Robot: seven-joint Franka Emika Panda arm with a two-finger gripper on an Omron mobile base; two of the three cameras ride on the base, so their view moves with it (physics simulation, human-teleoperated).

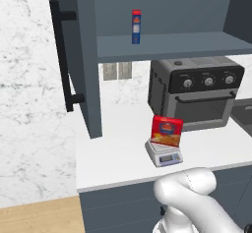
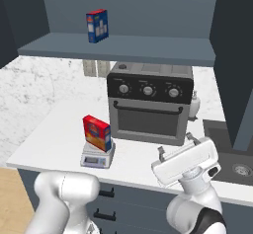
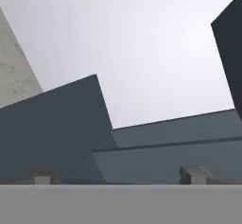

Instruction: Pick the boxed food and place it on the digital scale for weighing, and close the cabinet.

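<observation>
left base view: you have the boxed food (image 1: pixel 167 131) upright on the digital scale (image 1: pixel 164 153), cabinet (image 1: pixel 81 55) door open. right base view: your gripper (image 2: pixel 176 146) sits well right of it, empty. hand view: fingertips (image 3: pixel 194 174) spread apart, released.

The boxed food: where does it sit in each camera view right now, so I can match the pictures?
Left base view: the boxed food stands lower center on the digital scale.
Right base view: it stands left of center on the scale.
Hand view: not in it; this camera looks up at the cabinet.
Shared landmark: the toaster oven.
</observation>
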